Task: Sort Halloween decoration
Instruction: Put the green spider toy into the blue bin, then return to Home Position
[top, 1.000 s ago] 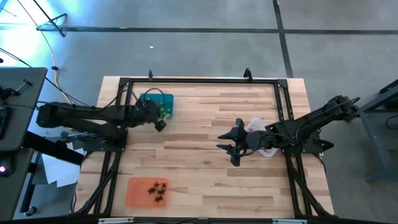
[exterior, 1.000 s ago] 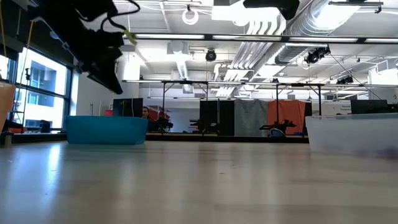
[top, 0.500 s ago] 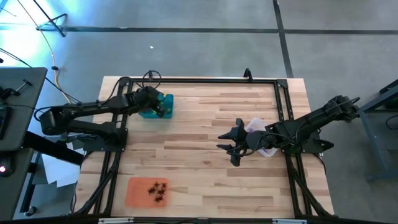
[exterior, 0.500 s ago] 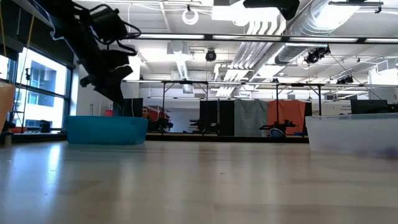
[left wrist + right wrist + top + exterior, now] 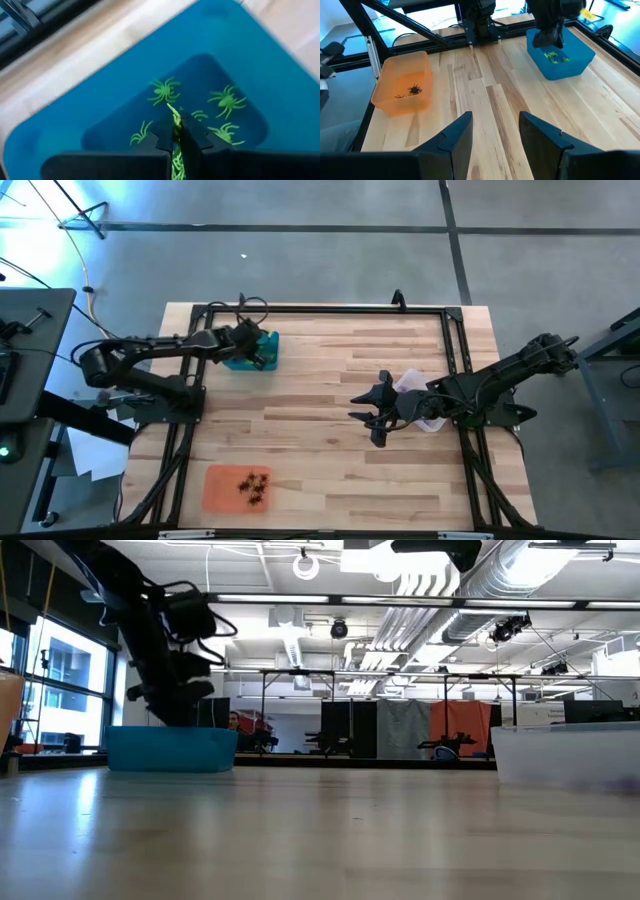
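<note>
My left gripper is shut on a yellow-green spider piece of the Halloween decoration, just above the teal tray at the table's far left. Several more yellow-green spiders lie on that tray's floor. Black spiders lie in the orange tray at the near left. My right gripper hangs open and empty over the table's middle right, in front of the clear tray. My left gripper pinches the yellow-green spider between its two fingertips; a leg tip sticks out beyond them. The fingers slant down from above into the teal tray's opening. The piece is clear of the tray's floor.
The black frame rail runs along the table's far edge behind the teal tray. Bare wood lies between the three trays. In the low view the teal tray stands at the left and the clear tray at the right.
My left gripper has swung from just off the teal tray's near side toward the table's far edge and sunk until it hangs low over the tray, still shut on the yellow-green spider. My right gripper has kept still.
</note>
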Controlling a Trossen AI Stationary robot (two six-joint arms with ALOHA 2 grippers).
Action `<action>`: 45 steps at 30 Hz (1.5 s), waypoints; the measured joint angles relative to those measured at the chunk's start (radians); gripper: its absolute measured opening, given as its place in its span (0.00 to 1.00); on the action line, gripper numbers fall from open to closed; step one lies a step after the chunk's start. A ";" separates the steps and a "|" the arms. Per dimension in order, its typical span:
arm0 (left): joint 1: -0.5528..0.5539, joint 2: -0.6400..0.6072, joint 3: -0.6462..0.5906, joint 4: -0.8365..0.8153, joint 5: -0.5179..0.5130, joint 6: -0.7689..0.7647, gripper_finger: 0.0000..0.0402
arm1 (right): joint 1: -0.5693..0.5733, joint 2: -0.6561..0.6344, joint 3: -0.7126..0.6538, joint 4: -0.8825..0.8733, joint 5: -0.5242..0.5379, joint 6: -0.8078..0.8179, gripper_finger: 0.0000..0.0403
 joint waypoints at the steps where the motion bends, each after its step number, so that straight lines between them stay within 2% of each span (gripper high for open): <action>1: 0.000 0.016 0.000 0.000 0.000 0.000 0.00 | 0.000 0.000 0.000 0.000 0.000 0.000 0.39; 9: 0.000 0.077 0.000 0.024 0.001 -0.069 0.03 | 0.000 0.000 0.000 0.000 0.000 0.000 0.39; 12: -0.001 0.077 0.000 0.024 0.015 -0.115 0.11 | 0.000 0.000 0.000 0.000 0.000 0.000 0.39; 19: -0.001 0.075 0.000 0.030 0.037 -0.133 0.38 | 0.000 0.000 0.000 0.000 0.000 0.000 0.39; 24: -0.001 0.040 0.000 0.028 0.044 -0.132 0.44 | 0.000 0.000 0.000 0.000 0.000 0.000 0.39; 28: -0.015 -0.066 0.000 0.015 0.076 -0.116 0.43 | 0.000 0.000 0.000 0.000 0.000 0.000 0.39; 37: -0.157 -0.468 0.001 -0.161 0.044 -0.142 0.42 | 0.000 0.000 0.000 0.000 0.000 0.000 0.39; 42: -0.232 -0.665 0.001 -0.207 0.044 -0.140 0.42 | 0.000 0.000 0.000 0.000 0.000 0.000 0.39; 45: -0.264 -0.758 0.001 -0.226 0.044 -0.084 0.42 | 0.000 0.000 0.000 0.000 0.000 0.000 0.39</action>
